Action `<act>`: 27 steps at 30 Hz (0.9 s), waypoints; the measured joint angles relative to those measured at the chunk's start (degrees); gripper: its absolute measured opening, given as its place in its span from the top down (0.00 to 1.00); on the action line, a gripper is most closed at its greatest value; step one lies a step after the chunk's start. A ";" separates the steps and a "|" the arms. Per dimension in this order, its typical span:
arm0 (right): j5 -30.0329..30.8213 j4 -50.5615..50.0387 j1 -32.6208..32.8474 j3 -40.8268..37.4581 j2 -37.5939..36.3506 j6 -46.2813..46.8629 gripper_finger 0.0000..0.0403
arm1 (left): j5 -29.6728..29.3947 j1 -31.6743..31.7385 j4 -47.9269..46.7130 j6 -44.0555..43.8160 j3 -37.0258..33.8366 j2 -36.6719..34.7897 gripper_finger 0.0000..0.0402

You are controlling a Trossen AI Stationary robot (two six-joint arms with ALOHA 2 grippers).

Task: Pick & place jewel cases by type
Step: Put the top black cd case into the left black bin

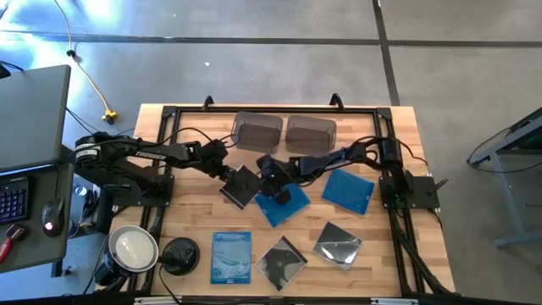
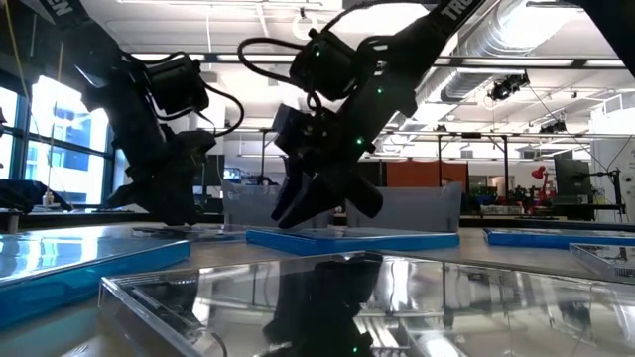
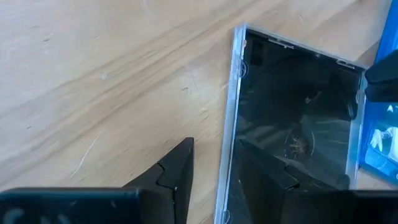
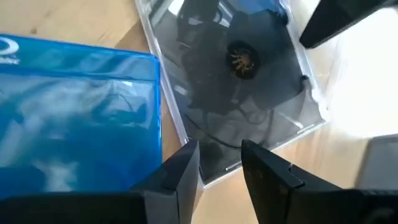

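**A:** Which case is in play?

**B:** The black jewel case [image 1: 240,186], flat on the bench [image 1: 190,140] near its middle, its right edge touching the blue jewel case [image 1: 282,206] beside it. Both tubs [image 1: 257,131] stand at the far edge.

**A:** And the jaws?

**B:** The left gripper [image 3: 217,168] stands parted over the case's left edge, one finger outside on bare wood, the other above the lid; it is not clamped on anything. The right gripper [image 4: 221,162] hangs over the seam between the black and blue cases, its jaws slightly apart and empty.

**A:** How will it handle?

**B:** I judge it light, stiff and slick: thin hard plastic with a glossy lid. It is brittle too, so squeezing the flat faces could crack it or pop the hinge.

**A:** Where to take hold?

**B:** Across an edge, probably the clear left rim [image 3: 231,112], since the right side is crowded by the blue one. Lying flush, it offers little to get under; tipping or sliding it first may help.
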 joint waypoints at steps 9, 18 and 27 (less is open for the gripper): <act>-1.40 1.11 3.90 -0.08 -0.15 0.30 0.71 | -0.38 0.00 -0.03 1.45 0.04 0.02 0.70; -0.56 7.64 7.60 -0.08 0.05 -0.63 0.71 | -0.44 0.00 -0.01 2.02 0.04 0.02 0.70; 2.76 8.65 6.81 -0.06 0.70 -1.17 0.71 | -0.53 0.00 0.47 3.22 0.04 0.07 0.70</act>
